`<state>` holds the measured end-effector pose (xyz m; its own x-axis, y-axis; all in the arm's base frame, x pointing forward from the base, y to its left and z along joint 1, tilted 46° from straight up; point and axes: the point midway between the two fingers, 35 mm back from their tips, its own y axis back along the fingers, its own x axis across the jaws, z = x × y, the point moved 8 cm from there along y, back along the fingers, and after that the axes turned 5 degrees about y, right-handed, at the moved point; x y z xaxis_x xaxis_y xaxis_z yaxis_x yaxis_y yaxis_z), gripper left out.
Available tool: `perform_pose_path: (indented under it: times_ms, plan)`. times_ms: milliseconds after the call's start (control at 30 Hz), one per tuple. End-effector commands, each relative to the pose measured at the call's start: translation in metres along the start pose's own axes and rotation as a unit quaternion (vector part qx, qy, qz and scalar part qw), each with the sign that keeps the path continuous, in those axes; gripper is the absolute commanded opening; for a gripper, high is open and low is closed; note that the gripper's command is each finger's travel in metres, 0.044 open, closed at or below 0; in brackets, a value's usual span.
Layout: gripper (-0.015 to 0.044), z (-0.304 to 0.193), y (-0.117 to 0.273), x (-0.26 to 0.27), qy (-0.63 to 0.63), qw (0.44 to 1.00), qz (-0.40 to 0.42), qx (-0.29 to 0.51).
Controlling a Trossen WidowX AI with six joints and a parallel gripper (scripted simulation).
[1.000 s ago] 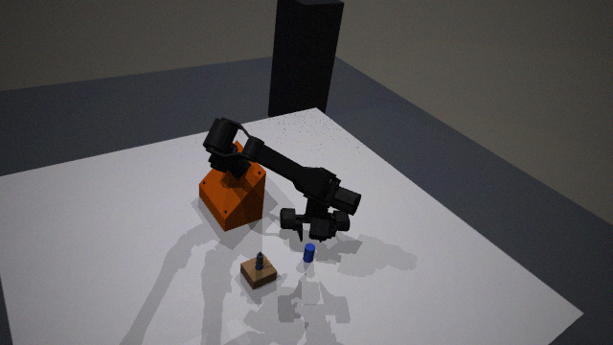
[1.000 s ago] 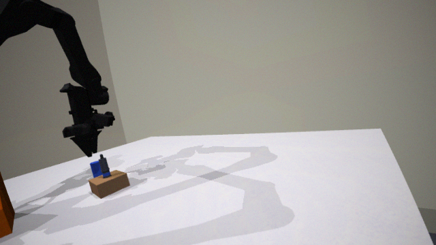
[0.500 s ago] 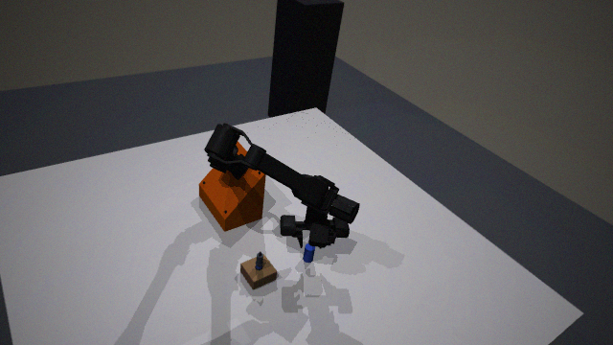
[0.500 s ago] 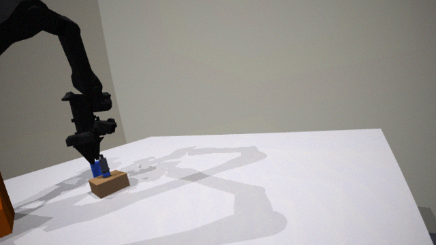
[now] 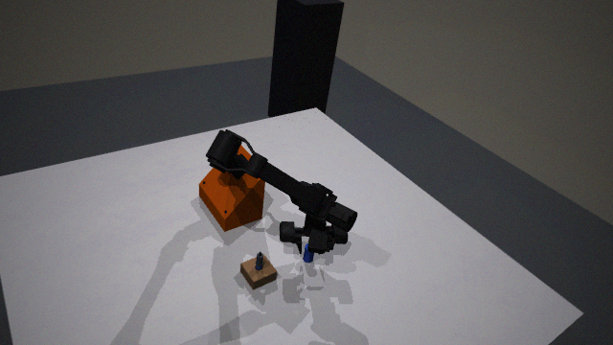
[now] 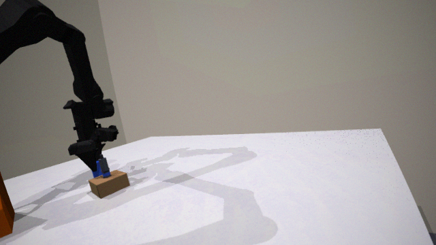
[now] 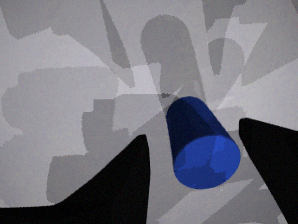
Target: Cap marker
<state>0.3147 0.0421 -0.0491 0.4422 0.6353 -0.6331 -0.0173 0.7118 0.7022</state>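
Wrist view: smooth blue cylindrical cap (image 7: pixel 200 145) between open tool (image 7: pixel 193 163) fingers.

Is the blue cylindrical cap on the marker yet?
Off. The blue cylindrical cap stands upright on the table between the open pincer fingers, apart from the marker in its block.

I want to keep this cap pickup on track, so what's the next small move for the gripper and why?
Probably close the fingers on the cap. The wrist view shows the gripper open with the blue cap standing between its fingers, a gap on each side, nearer the right one. The marker in its holder block is uncapped.
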Motion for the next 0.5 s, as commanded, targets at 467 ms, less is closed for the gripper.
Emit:
perform_pose_path:
  times_ms: [467]
  plan:
    - [0.0119, -0.0023, -0.0136, -0.0006, 0.004, 1.0, -0.003, 0.0]
